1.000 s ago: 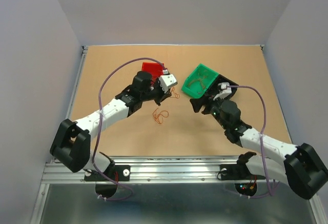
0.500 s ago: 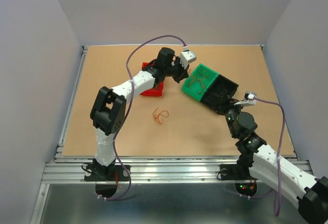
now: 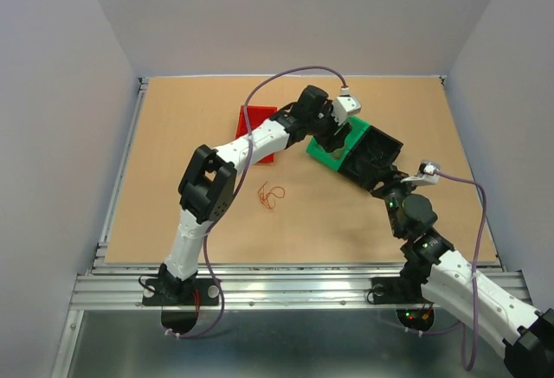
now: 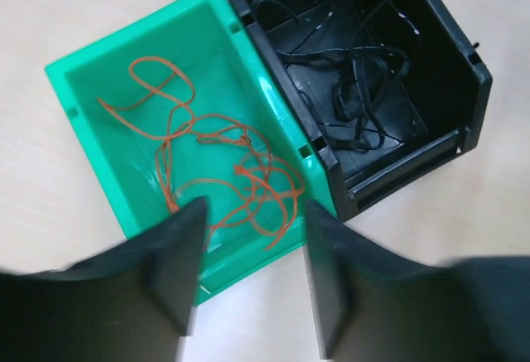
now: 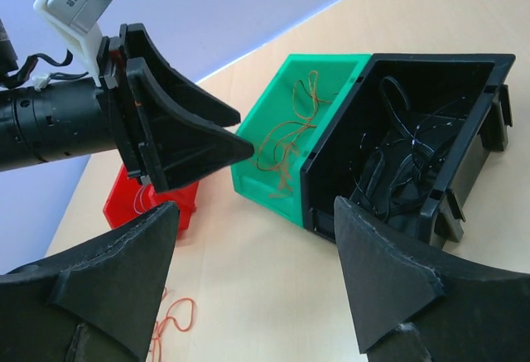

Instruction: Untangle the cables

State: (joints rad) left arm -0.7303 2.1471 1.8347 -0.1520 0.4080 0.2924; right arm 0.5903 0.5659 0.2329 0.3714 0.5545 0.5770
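A red bin (image 3: 257, 123) sits on the left half of the table (image 3: 173, 179). In the right wrist view it seems to hold a thin strand or two, though too little of it shows to be sure. Just nearer the robot than this bin, a small bunch of orange-red cables (image 3: 271, 195) lies looped on the bare tabletop, apart from every bin and from both grippers.

The left arm (image 3: 247, 144) reaches across the red bin toward the middle. The left gripper (image 4: 255, 213) hangs over the near edge of the green bin (image 4: 124, 39), its two fingers spread apart and holding nothing. Inside that bin lie loose orange wires (image 4: 219, 159) in tangled loops.

Pressed against the green bin's right wall is a black bin (image 4: 451, 72), tilted at the same angle on the table, with black wires (image 4: 356, 97) coiled in it.

Farther right and nearer the robot, the right gripper (image 5: 257, 209) is just short of the black bin's near corner. Its fingers are wide apart and point at the two joined bins.
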